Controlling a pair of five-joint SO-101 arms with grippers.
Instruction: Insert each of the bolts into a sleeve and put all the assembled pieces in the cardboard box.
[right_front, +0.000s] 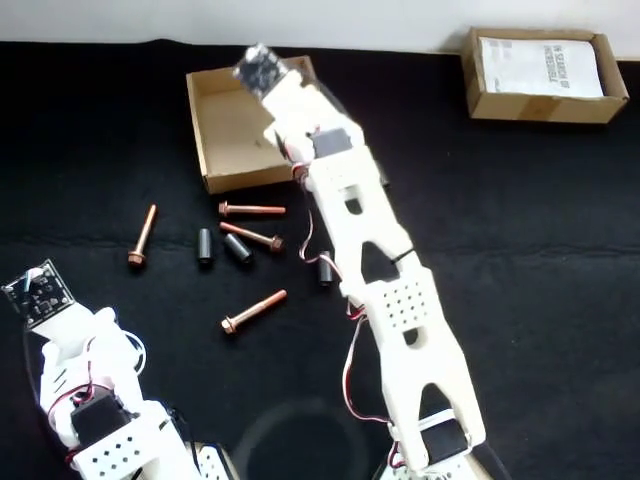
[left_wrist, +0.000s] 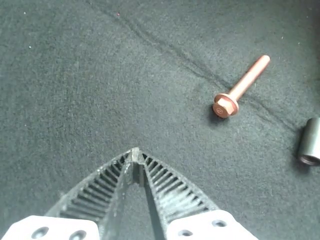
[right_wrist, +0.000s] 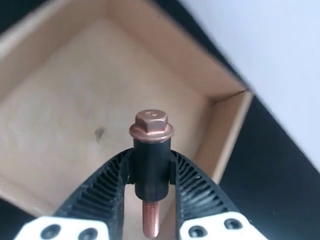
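Note:
My right gripper (right_wrist: 150, 167) is shut on a black sleeve (right_wrist: 149, 172) with a copper bolt (right_wrist: 151, 127) pushed through it, head up. It hangs above the floor of the open cardboard box (right_wrist: 170, 50). In the high view the right arm (right_front: 340, 190) stretches over to that box (right_front: 197, 125). My left gripper (left_wrist: 136, 153) is shut on nothing, low over the black cloth, short of a loose bolt (left_wrist: 241, 86) and a sleeve (left_wrist: 310, 141). Several bolts (right_front: 254, 311) and three sleeves (right_front: 205, 245) lie loose on the cloth below the box.
A second cardboard box (right_front: 540, 104) with a printed sheet in it stands at the back right. The left arm (right_front: 90, 390) sits folded at the front left corner. The black cloth to the right of the right arm is bare.

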